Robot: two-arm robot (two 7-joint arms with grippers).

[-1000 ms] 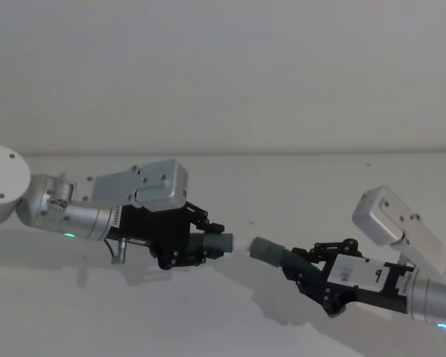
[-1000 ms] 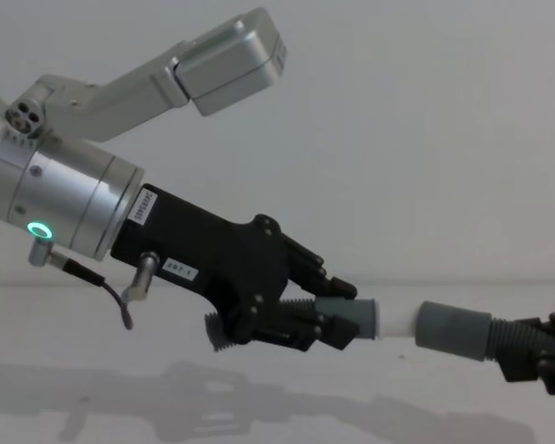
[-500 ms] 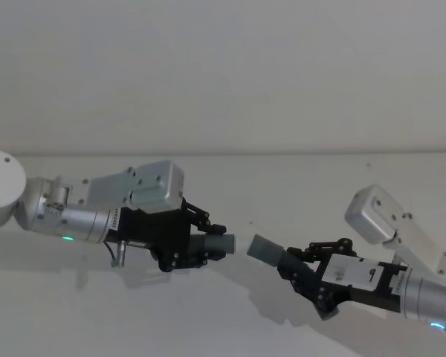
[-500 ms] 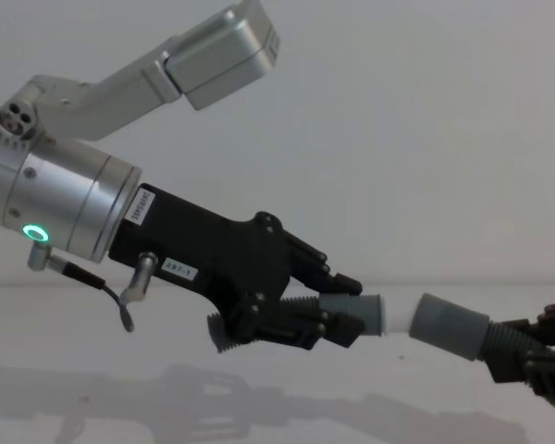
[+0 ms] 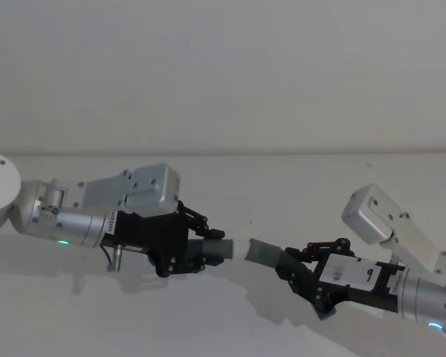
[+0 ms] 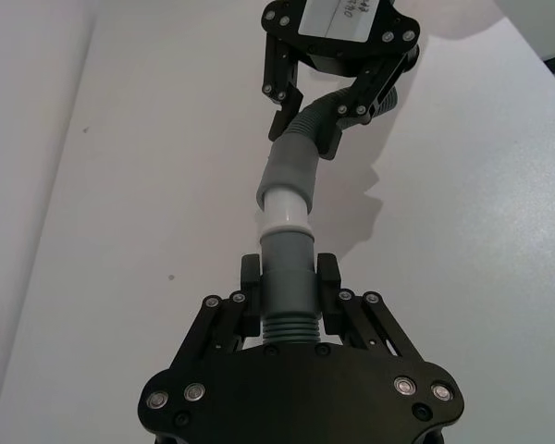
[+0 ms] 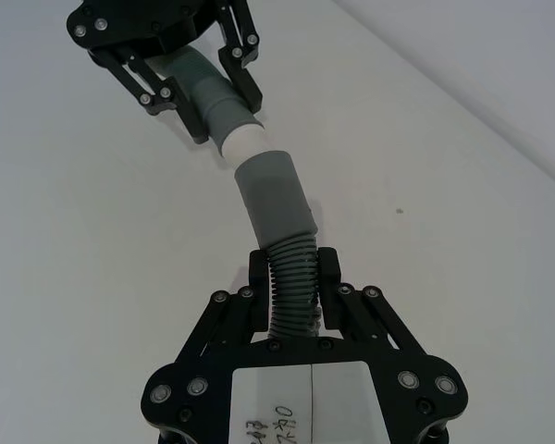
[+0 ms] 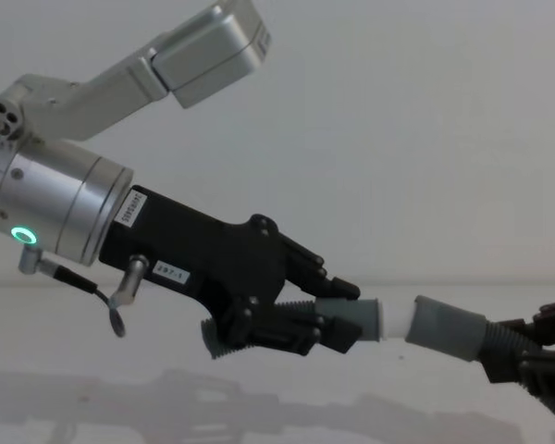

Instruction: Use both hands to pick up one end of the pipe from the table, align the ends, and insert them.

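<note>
My left gripper [image 5: 206, 251] is shut on the pipe's grey cuff [image 6: 287, 277], the end with the white tip [image 6: 283, 208]. My right gripper [image 5: 301, 269] is shut on the corrugated pipe [image 7: 291, 282] just behind the plain grey cuff [image 7: 273, 199]. Both ends hang a little above the white table [image 5: 230, 178], facing each other. The white tip [image 8: 395, 322] meets the mouth of the plain cuff [image 8: 449, 329], roughly in line, with a slight bend at the joint in the right wrist view. How deep the tip sits inside I cannot tell. The joint is in plain view between the grippers.
A plain pale wall [image 5: 223, 74] rises behind the table's far edge. The arms' shadows fall on the white surface [image 8: 259, 412] below the grippers. A small dark speck [image 6: 171, 276] lies on the table.
The left gripper has sunk slightly toward the table, and the right has moved slightly left. The plain cuff, tilted and apart from the white tip half a second ago, now lies closer in line and touches it.
</note>
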